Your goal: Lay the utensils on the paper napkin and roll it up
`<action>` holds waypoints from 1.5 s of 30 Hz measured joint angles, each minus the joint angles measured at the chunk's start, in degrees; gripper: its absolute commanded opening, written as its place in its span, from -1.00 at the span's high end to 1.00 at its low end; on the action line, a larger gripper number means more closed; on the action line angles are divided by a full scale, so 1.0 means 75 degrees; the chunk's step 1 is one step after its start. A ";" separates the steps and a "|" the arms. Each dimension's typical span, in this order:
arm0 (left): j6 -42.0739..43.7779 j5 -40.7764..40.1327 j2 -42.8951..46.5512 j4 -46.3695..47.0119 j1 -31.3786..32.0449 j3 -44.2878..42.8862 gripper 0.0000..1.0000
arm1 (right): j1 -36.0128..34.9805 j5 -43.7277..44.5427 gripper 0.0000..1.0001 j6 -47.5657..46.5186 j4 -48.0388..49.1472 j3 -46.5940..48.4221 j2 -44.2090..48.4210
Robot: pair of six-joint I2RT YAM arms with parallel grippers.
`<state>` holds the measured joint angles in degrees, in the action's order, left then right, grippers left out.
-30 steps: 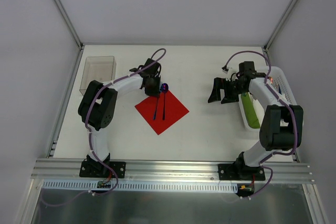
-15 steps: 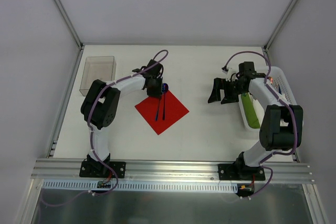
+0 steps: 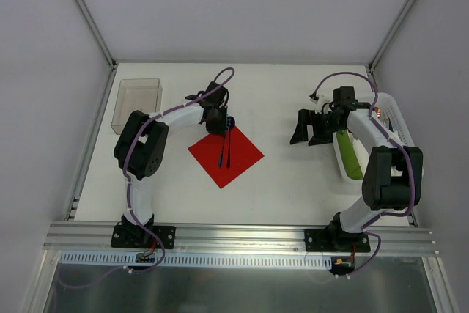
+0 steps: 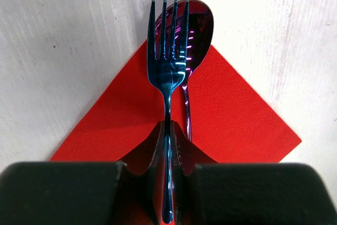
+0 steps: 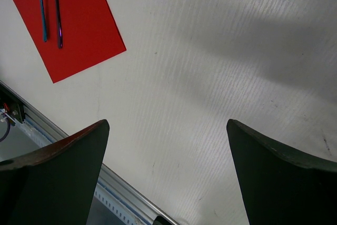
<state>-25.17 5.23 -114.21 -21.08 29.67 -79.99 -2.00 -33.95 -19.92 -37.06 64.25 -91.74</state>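
Movement over the last second has been small: the left arm's elbow has drawn in toward the far side of the table [image 3: 293, 181], and the fork [image 4: 167, 61] in its grasp has swung a touch, so its handle now runs almost parallel to the spoon [image 4: 197, 25] and just beside it. The left gripper [image 4: 168, 130] is pressed together on the fork's thin handle, and from the wrist view we see no gap on either side of the metal. Both handles lie over the paper napkin [image 4: 237, 125], which sits flat near the middle of the table with one corner pointing away from the arms. The fork tines and spoon bowl overhang that far corner onto the bare surface. The right gripper [image 5: 167, 130] hangs well apart to the right with its fingers spread wide and nothing between them. We judge the placing step all but finished. What remains is to let the fork go, then start the roll, and the overhanging heads may make a tidy roll harder.
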 measured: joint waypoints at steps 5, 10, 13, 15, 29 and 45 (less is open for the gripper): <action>-0.0015 0.0003 -0.0009 0.0012 0.0000 -0.0102 0.88 | 0.0000 0.0000 -0.98 0.0000 0.0006 0.0000 -0.0029; -0.0087 0.0009 -0.0029 0.0035 0.0000 -0.0163 0.87 | 0.0000 0.0000 -0.98 0.0000 0.0020 0.0000 -0.0087; -0.0128 0.0017 -0.0079 0.0041 0.0000 -0.0181 0.86 | 0.0000 0.0000 -0.98 0.0012 0.0029 0.0000 -0.0108; -0.0140 0.0020 -0.0131 0.0041 0.0000 -0.0181 0.85 | 0.0000 0.0000 -0.98 0.0020 0.0032 0.0000 -0.0108; -0.0198 0.0023 -0.0189 0.0038 0.0000 -0.0187 0.34 | 0.0000 -0.0009 -0.99 0.0023 0.0044 0.0000 -0.0117; -0.0405 0.1370 0.2940 -0.0280 -0.1821 -0.0131 -0.04 | -0.2358 0.1119 -0.63 -0.0845 0.0085 0.0233 0.0265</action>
<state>-28.21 15.51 -92.16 -23.18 16.01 -80.97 -19.68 -25.56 -26.26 -36.42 66.00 -89.76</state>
